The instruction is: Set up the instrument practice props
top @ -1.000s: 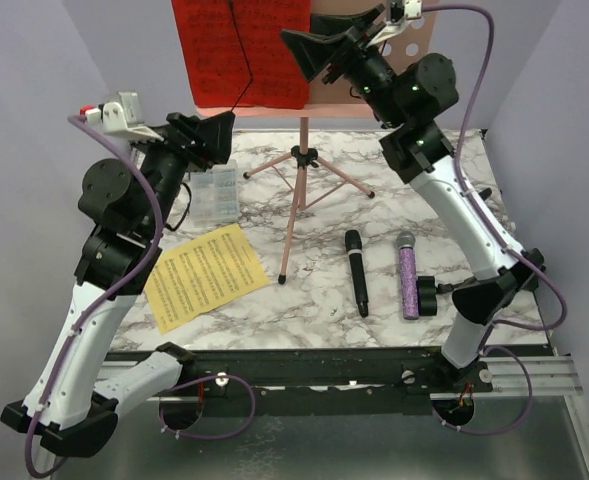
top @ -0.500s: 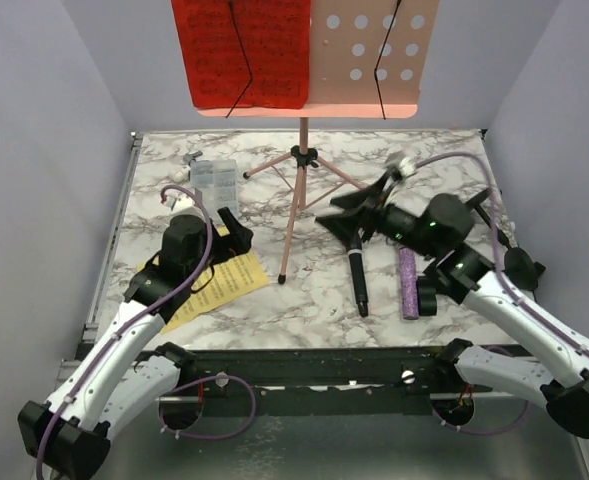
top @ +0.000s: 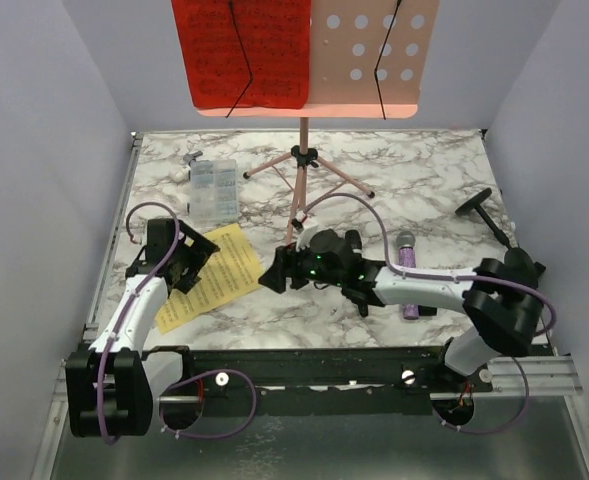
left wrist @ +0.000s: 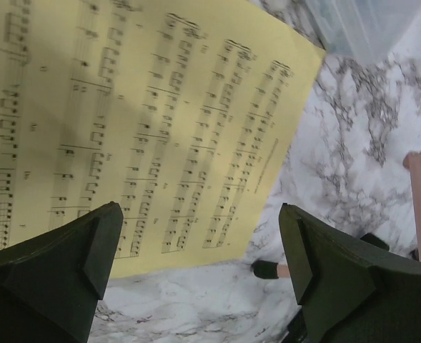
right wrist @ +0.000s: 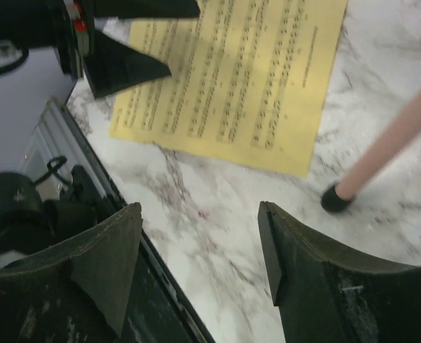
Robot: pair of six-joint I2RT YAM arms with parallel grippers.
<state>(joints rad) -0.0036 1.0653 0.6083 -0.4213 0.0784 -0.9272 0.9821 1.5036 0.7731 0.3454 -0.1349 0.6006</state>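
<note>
The desk (top: 414, 180) has a white marble-patterned top with grey veins. A yellow music sheet (top: 219, 275) lies flat and skewed on its left front part. Just beyond the sheet's far corner sits a clear plastic compartment box (top: 215, 190). The pink tripod legs (top: 304, 165) stand on the middle of the desk toward the back. One leg's black-capped foot (right wrist: 335, 199) is planted just beside the sheet's edge. Right of centre lies a purple glitter microphone (top: 405, 255), head toward the back. Beside it lies a black microphone (top: 363, 308), of which only the two ends show. A black round-based mic holder (top: 477, 205) lies tipped over near the right edge.
</note>
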